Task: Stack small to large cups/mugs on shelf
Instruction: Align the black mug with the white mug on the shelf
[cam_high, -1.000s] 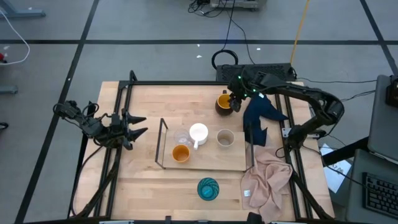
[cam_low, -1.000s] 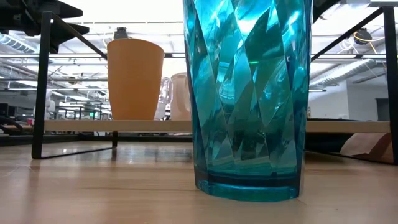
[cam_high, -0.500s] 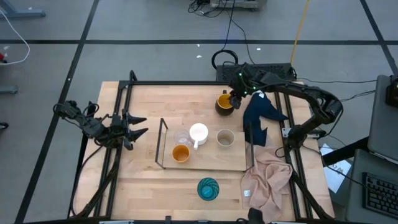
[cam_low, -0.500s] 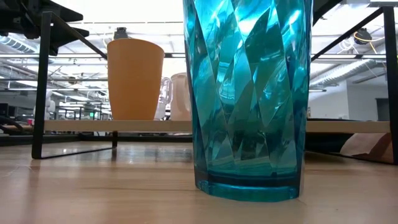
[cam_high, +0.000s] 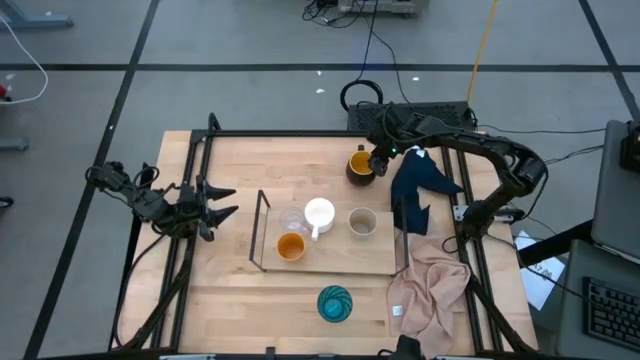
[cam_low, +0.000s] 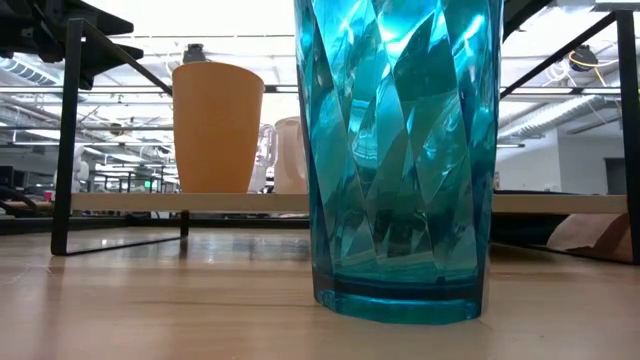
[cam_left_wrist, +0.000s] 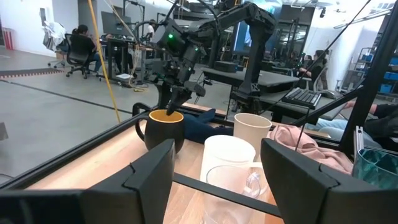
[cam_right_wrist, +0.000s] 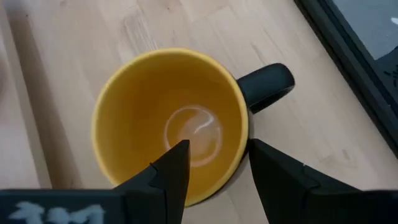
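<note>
Table (cam_high: 230, 300), seen from above, with the shelf (cam_high: 372, 262) at its centre. The shelf carries four vessels: clear glass (cam_high: 292, 222), small orange cup (cam_high: 290, 246), white handled mug (cam_high: 319, 213) and beige-grey cup (cam_high: 361, 222). The teal patterned cup (cam_high: 335, 303) stands on the table near the front edge, apart from the shelf. The dark mug with yellow inside (cam_high: 359, 165) stands behind the shelf.

Step in hand, as judged: grasping the dark mug. The right hand (cam_right_wrist: 214, 163) hangs over it, fingers apart, straddling the rim beside the handle. The next move calls for closing on the wall, then lifting clear without tipping.

The left hand (cam_high: 222, 200) waits at the table's left, fingers apart.

In the low view the teal cup blocks part of the shelf; whether the fingers touch the rim cannot be told.
</note>
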